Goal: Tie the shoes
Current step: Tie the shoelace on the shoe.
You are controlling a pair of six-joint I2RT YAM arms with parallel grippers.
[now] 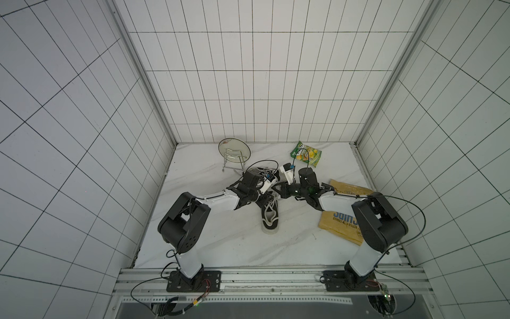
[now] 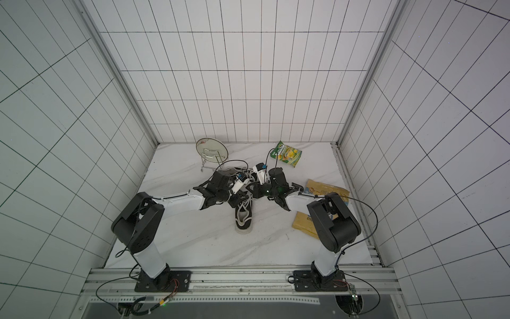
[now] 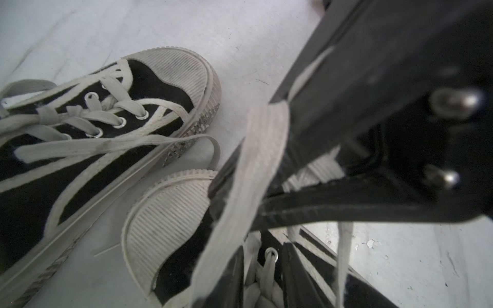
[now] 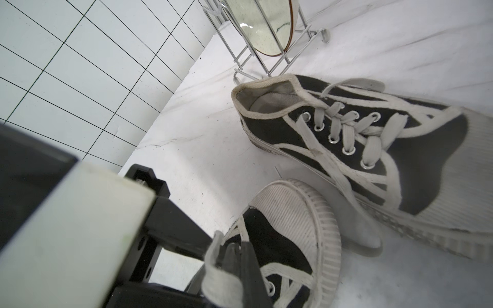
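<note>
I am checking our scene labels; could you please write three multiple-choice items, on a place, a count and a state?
1. Where does the plate stand? A on a shelf; B in the wire rack; C in a bowl.
2. How many shoes are in view? A one; B two; C three.
3. What is the right gripper doing? A standing open; B pinching the plate; C pinching a white lace.
1 B: the rack's wires hold it. 2 B: both show in the right wrist view. 3 C: its jaws pinch the lace.
</note>
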